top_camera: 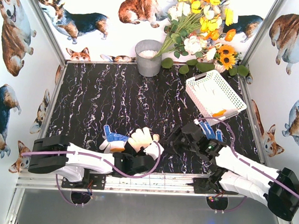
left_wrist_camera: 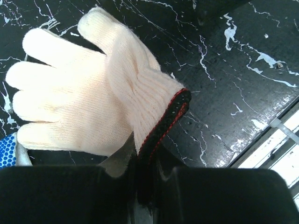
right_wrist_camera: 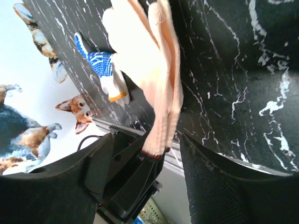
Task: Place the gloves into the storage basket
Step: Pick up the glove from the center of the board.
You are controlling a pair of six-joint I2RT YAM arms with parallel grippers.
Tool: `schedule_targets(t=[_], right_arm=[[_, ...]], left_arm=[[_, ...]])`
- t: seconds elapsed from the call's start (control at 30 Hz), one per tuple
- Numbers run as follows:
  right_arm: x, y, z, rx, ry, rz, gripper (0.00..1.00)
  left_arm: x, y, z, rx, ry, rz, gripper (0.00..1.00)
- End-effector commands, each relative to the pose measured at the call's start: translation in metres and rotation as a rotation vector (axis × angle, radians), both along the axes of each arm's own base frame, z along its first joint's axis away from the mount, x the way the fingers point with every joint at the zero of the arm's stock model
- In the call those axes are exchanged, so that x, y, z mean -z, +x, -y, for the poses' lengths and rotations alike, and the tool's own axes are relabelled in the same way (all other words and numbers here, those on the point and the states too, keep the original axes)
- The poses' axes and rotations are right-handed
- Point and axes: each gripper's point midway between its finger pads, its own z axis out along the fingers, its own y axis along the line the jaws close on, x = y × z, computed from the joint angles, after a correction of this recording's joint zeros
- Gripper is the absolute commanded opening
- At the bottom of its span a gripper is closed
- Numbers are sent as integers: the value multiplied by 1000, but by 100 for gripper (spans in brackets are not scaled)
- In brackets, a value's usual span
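White knit glove (left_wrist_camera: 79, 93): cuff pinched in my left gripper (left_wrist_camera: 142, 184), right gripper (right_wrist_camera: 149, 175) spread; storage basket (top_camera: 229, 89) lies at one o'clock.

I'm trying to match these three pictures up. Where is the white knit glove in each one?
Top external: the white glove lies near the bottom, just left of centre.
Left wrist: it fills the left and centre.
Right wrist: it runs from top centre down to the middle.
Shared landmark: the blue glove beside it, at the left edge and upper left.
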Motion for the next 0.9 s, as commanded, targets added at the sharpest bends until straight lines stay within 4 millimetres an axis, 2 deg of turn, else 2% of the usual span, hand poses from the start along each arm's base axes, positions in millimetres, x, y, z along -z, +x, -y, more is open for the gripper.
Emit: schedule_targets(t=[0.0, 0.1, 0.2, 0.3, 0.5, 0.77, 0.87], right_arm=[[-17, 16, -10, -43, 7, 108, 63], [-6, 11, -19, -95, 25, 77, 68], [2, 7, -36, -163, 100, 70, 69], [11, 7, -44, -199, 99, 53, 69], [41, -3, -46, -228, 95, -22, 69], [52, -3, -56, -286, 112, -29, 68], [58, -6, -62, -311, 139, -49, 65]], left_arm=[[-12, -4, 7, 8, -83, -11, 0], [-14, -5, 7, 9, -91, -13, 0], [-14, -7, 7, 17, -99, -23, 0], [-16, -9, 9, 30, -112, -30, 0], [-20, -9, 8, 34, -121, -26, 0], [-24, -18, 11, 94, -145, -54, 0], [-25, -19, 9, 109, -137, -52, 0]])
